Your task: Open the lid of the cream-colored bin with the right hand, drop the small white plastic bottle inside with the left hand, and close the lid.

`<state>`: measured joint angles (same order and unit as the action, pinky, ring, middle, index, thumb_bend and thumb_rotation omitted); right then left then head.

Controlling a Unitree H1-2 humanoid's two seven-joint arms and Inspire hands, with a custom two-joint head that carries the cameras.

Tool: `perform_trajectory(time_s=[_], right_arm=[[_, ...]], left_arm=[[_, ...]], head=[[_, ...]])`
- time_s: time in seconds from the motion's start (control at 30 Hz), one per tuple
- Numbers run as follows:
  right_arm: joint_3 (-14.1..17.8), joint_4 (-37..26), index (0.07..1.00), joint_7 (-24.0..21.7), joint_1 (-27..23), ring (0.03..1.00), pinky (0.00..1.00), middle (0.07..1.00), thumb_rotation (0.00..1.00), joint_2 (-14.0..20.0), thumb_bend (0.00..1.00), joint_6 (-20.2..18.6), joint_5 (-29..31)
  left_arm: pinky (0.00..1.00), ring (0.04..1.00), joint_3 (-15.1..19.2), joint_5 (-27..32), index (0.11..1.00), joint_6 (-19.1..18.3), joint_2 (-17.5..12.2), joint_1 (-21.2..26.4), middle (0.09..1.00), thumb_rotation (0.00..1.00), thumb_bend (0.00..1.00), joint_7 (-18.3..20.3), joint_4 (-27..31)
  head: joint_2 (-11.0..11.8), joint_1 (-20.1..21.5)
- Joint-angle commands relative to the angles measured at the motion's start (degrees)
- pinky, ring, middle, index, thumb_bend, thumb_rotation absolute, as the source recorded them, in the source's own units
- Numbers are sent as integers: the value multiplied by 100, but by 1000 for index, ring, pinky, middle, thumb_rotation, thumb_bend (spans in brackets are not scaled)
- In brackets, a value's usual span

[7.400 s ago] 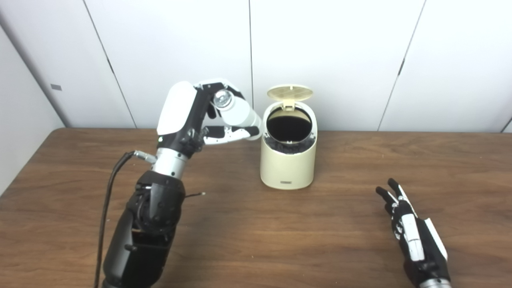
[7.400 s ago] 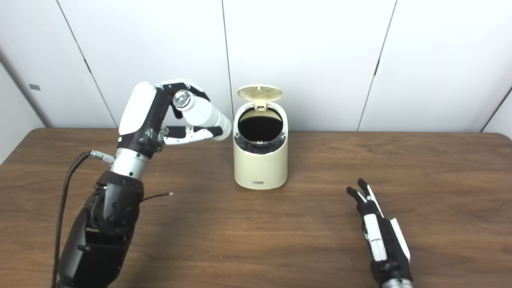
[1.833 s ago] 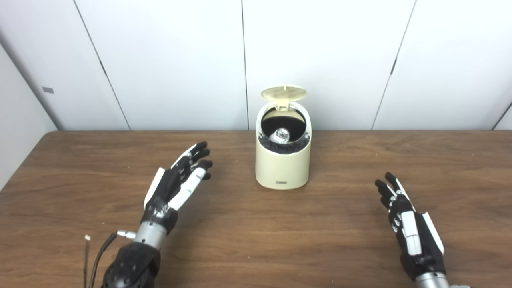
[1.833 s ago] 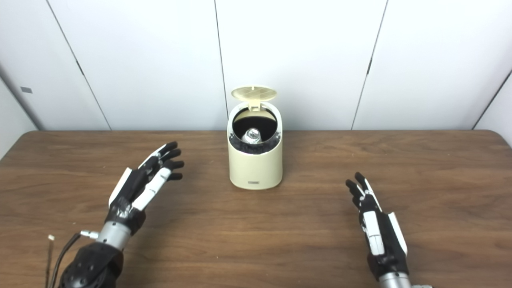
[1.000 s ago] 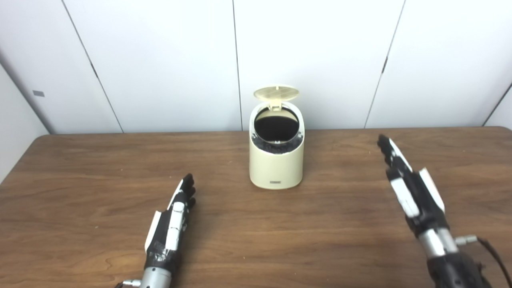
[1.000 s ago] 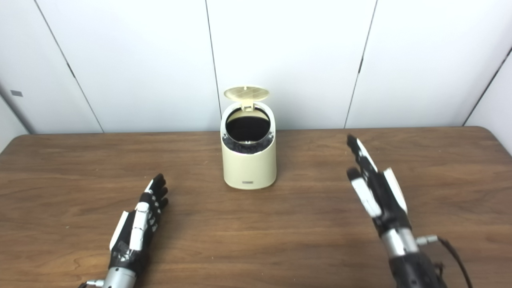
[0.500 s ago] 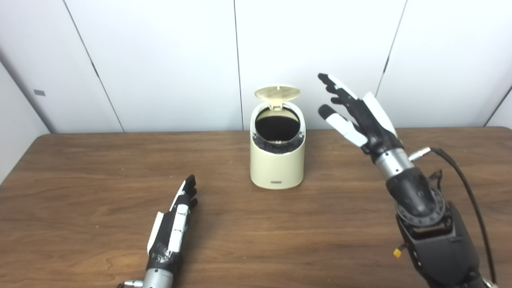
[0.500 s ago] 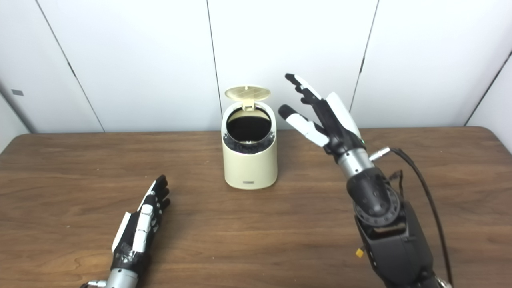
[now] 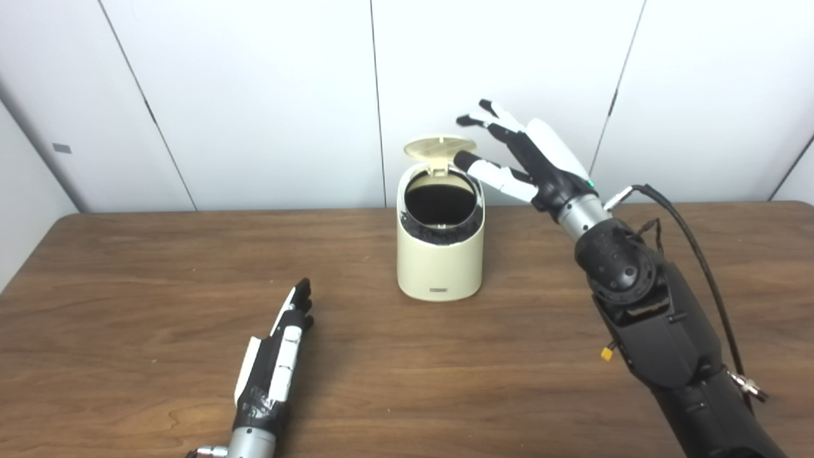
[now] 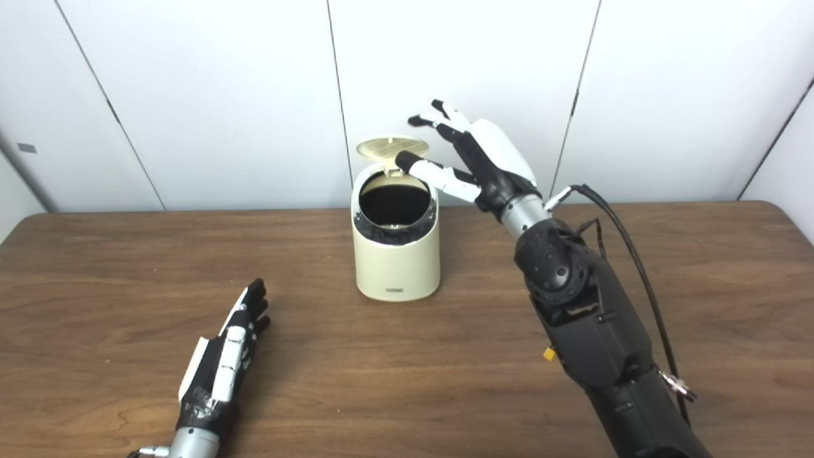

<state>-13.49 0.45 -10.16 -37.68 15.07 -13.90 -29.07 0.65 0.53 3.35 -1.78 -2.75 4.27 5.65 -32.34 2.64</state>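
Note:
The cream-colored bin (image 9: 439,267) stands at the middle of the table with its round lid (image 9: 440,147) tipped up at the back. Its mouth is dark, and the small white bottle does not show inside. My right hand (image 9: 524,156) is raised just right of the lid, open, fingers spread. Its thumb reaches to the lid's right edge; I cannot tell if it touches. My left hand (image 9: 273,362) hovers open above the table, front left of the bin, holding nothing.
The brown wooden table (image 9: 127,267) runs wide to both sides. White wall panels (image 9: 254,95) stand close behind the bin. A black cable (image 9: 693,242) loops off my right forearm.
The bottle went from my left hand into the bin, and the left hand came down to hover above the table. My right hand rose from the table and moved left, up to the lid.

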Motion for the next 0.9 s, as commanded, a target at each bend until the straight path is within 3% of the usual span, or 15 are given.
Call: perform_trajectory(time_s=[0.0, 0.37, 0.87], right_arm=[[-2, -41, 797, 26, -318, 1000, 1000, 1000, 1000, 20, 659, 117, -86], [-164, -33, 767, 12, -143, 1000, 1000, 1000, 1000, 24, 655, 304, -201], [-234, -1137, 755, -360, 504, 1000, 1000, 1000, 1000, 327, 614, 248, -364]], left_arm=[[1000, 1000, -33, -55, 1000, 198, 10, -48, 1000, 1000, 557, -61, -238], [1000, 1000, -94, -453, 1000, 100, 43, -67, 1000, 989, 554, -276, -210], [1000, 1000, -148, -709, 1000, 146, 15, -59, 1000, 939, 562, -336, -340]], head=[[-2, 3], [13, -9], [-63, -70]])
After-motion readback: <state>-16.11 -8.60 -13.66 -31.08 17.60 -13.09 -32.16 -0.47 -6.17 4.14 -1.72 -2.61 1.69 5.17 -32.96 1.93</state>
